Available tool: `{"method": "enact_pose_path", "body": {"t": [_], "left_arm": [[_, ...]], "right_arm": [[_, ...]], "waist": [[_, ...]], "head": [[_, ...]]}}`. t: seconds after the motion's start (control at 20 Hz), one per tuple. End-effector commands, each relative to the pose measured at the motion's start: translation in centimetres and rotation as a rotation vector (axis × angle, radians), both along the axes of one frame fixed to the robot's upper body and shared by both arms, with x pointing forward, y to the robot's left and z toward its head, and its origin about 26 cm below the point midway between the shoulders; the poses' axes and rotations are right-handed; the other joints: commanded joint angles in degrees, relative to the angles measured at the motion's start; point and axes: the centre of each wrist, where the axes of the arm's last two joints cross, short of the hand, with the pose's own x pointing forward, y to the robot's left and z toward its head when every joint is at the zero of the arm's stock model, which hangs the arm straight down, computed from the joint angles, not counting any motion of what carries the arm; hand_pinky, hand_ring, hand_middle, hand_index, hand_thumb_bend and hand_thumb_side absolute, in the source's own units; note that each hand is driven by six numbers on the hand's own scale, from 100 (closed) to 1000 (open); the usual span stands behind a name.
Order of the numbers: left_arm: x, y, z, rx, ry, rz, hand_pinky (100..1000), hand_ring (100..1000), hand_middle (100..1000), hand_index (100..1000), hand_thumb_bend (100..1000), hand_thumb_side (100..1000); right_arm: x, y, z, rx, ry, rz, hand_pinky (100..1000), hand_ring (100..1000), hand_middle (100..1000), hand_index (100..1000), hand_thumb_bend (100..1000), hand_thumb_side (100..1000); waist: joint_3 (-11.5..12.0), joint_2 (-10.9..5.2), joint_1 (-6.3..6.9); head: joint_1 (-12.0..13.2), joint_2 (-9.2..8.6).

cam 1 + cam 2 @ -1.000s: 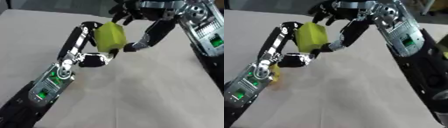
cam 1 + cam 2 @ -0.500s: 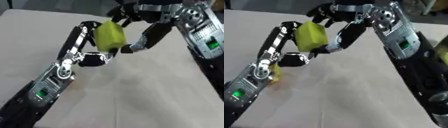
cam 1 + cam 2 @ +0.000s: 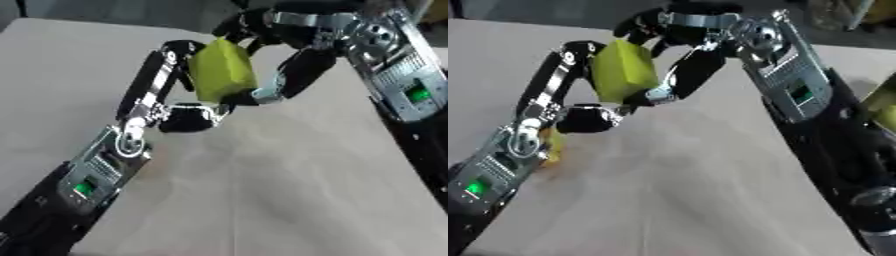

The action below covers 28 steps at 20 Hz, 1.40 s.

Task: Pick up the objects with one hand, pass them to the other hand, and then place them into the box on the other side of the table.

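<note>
Yellow-green and blocky, the sponge-like block point(image 3: 220, 70) is up in the air above the pale tabletop point(image 3: 289, 185), held in the left hand near the far middle of the view. The left hand point(image 3: 179, 80) comes up from the lower left on its black and silver arm; its fingers run along the block's left side and its thumb curls under the bottom edge, so the block is pinched in it. The right hand point(image 3: 677, 60) reaches in from the upper right. Its dark fingers curl over the top of the block and one long finger point(image 3: 684, 75) lies down the block's right side, touching it near the lower corner. Only the left hand is closed on the block. A small yellow thing point(image 3: 553, 147) lies on the tabletop just beside the left forearm; its shape cannot be made out.
</note>
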Motion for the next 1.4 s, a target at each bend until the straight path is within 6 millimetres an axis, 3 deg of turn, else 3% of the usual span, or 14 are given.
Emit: {"method": "enact_pose_path", "body": {"t": [0.05, 0.4, 0.55, 0.8, 1.05, 1.2, 1.3, 1.4], "left_arm": [[-0.47, -0.32, 1.44, -0.018, -0.045, -0.028, 455, 464, 380, 443, 173, 100], [-0.64, -0.45, 1.62, -0.017, -0.042, -0.042, 454, 462, 378, 442, 172, 100], [-0.62, -0.44, 1.57, -0.024, -0.038, -0.039, 453, 462, 379, 442, 174, 100], [-0.51, -0.36, 1.38, -0.027, -0.033, -0.026, 453, 462, 380, 445, 184, 100], [-0.44, -0.31, 1.23, -0.027, -0.028, -0.014, 461, 466, 393, 462, 260, 100], [-0.45, -0.29, 1.23, -0.028, -0.029, -0.004, 487, 485, 423, 498, 392, 100], [-0.42, -0.21, 1.15, -0.023, -0.027, 0.013, 540, 525, 469, 562, 569, 100], [-0.37, -0.11, 1.06, -0.008, -0.024, 0.035, 610, 588, 537, 664, 764, 181]], "right_arm": [[-0.23, 0.23, 0.59, 0.003, -0.02, -0.002, 847, 941, 760, 927, 472, 187], [-0.27, 0.41, 0.59, 0.003, -0.02, -0.002, 837, 933, 687, 868, 443, 179], [-0.22, 0.34, 0.61, 0.021, -0.015, -0.016, 821, 916, 603, 791, 388, 181], [-0.28, 0.26, 0.72, 0.065, -0.004, -0.044, 796, 879, 547, 731, 292, 179], [-0.4, 0.15, 0.91, 0.091, -0.001, -0.059, 772, 849, 500, 674, 218, 147], [-0.39, 0.13, 0.86, 0.101, 0.005, -0.066, 756, 827, 475, 636, 179, 135], [-0.35, 0.04, 0.87, 0.108, 0.008, -0.073, 747, 816, 462, 606, 160, 130], [-0.28, -0.09, 0.89, 0.115, 0.008, -0.084, 736, 803, 450, 581, 131, 133]], "waist": [[0.1, -1.36, -0.45], [0.2, -1.28, -0.42], [0.2, -1.25, -0.4], [0.1, -1.25, -0.35], [0.0, -1.28, -0.34], [0.0, -1.26, -0.31], [0.0, -1.27, -0.27], [-0.1, -1.28, -0.24]], "head": [[-0.1, -0.38], [0.0, -0.54], [0.1, -0.52], [0.2, -0.47], [0.2, -0.6], [0.2, -0.62], [0.2, -0.59], [0.1, -0.57]]}}
